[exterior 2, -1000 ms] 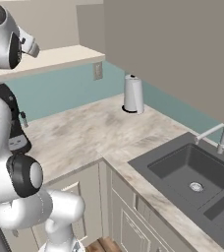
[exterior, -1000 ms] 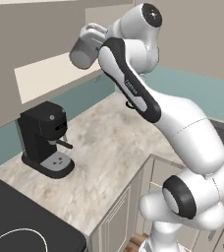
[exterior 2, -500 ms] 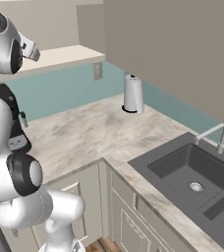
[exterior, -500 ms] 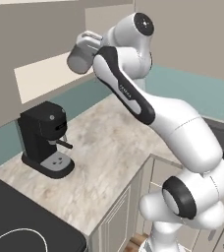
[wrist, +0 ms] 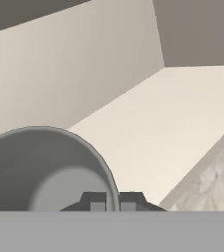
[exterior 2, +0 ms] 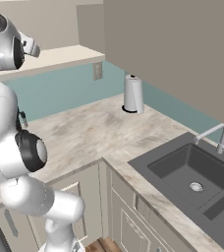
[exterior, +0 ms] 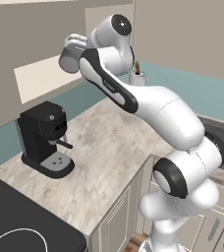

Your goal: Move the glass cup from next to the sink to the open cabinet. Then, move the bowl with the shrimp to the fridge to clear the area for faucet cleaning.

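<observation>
1. One glass cup (exterior: 70, 56), grey, raised near the open cabinet (exterior: 40, 76).
2. One black coffee machine (exterior: 44, 138) on the counter (exterior: 109, 157).
3. One white paper-towel roll (exterior 2: 132, 94).
4. One double-basin sink (exterior 2: 195, 173) with two round drains.
5. One silver faucet (exterior 2: 217, 137).
6. One black cooktop (exterior: 20, 231).

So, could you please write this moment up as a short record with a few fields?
gripper: gripper shut on the rim of the glass cup
cup position: held up at the mouth of the open cabinet, above its cream shelf, not set down
counter below: coffee machine; paper towel roll by the back wall
sink: dark double sink with faucet behind it
task stage: cup not yet released
</observation>
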